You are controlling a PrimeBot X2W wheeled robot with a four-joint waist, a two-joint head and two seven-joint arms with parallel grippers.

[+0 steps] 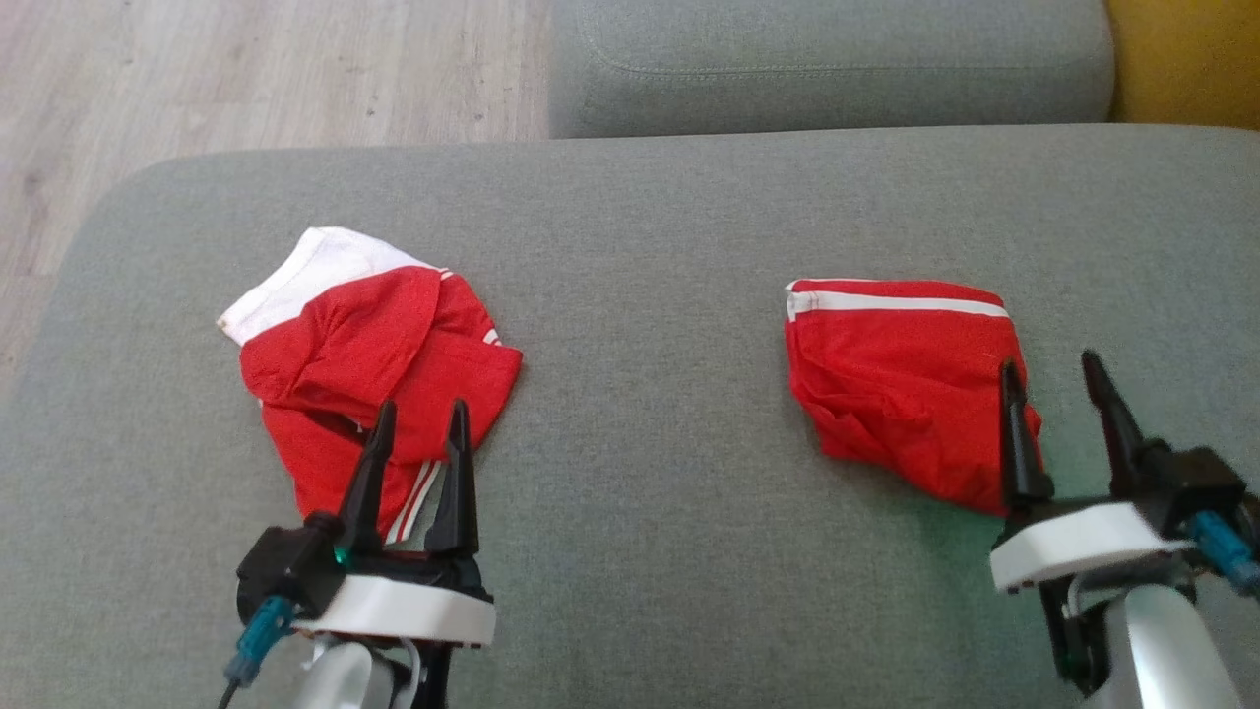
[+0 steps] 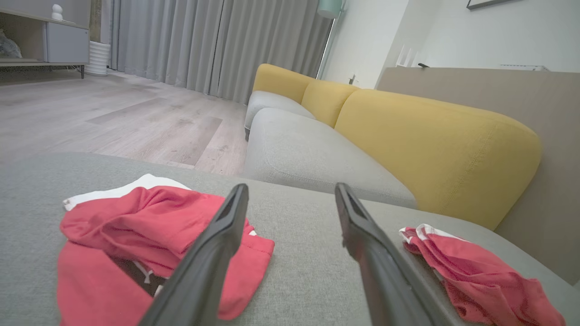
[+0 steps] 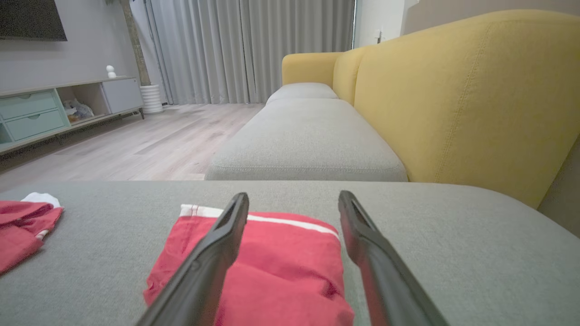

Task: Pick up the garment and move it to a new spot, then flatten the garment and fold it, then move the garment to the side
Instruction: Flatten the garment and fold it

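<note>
Two red garments lay well apart on the grey sofa cushion [image 1: 640,414]. The crumpled garment [image 1: 374,345], white band at its far-left end, lay just ahead of the left tool [image 1: 422,409] — open, empty — its length running diagonally. The right tool [image 1: 1047,364], also open and empty, hung at the near corner of the folded garment [image 1: 886,374].

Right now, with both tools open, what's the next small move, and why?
Probably close the right tool by the folded garment's right edge: it lies at that open tool's tips, and the folded garment looks done, ready to be moved to the side.
</note>
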